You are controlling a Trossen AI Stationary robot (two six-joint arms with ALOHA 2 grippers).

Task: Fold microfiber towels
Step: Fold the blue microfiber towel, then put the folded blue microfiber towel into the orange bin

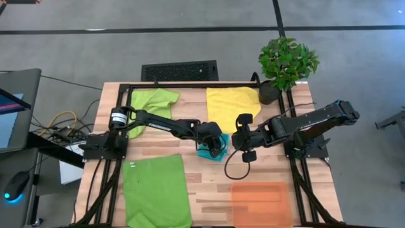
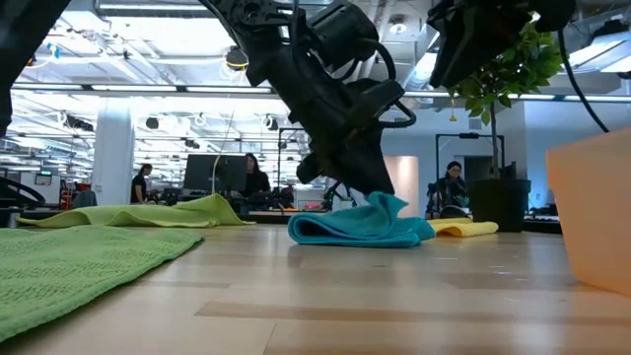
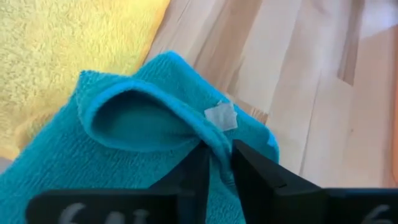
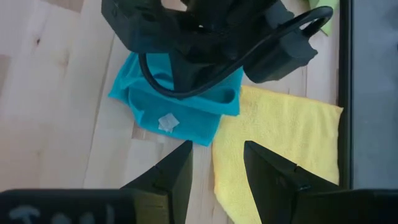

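Note:
The teal towel [image 1: 209, 154] lies bunched at the table's middle, a small white tag [image 3: 221, 116] on its top. My left gripper [image 1: 217, 144] reaches in from the left and sits on it, fingers close together around a ridge of cloth. My right gripper [image 4: 217, 160] hovers open just right of it, above the edge where the teal towel meets the yellow towel [image 1: 231, 104]. The yellow towel lies flat at the far middle. One lime green towel [image 1: 152, 101] lies rumpled at the far left. Another lime green towel [image 1: 155, 190] is spread flat at the near left. My left gripper has a raised fold of the teal towel [image 3: 219, 144], just below the white tag, pinched between its two fingers [image 3: 249, 168]. The fingers slant down from the table's left. The towel rests slack and bunched on the table [image 2: 360, 232], not lifted.
An orange bin stands at the near right. A potted plant [image 1: 288, 63] stands at the far right corner. A dark frame [image 1: 190, 85] runs along the table's edges. Bare wood shows between the near lime green towel and the bin.

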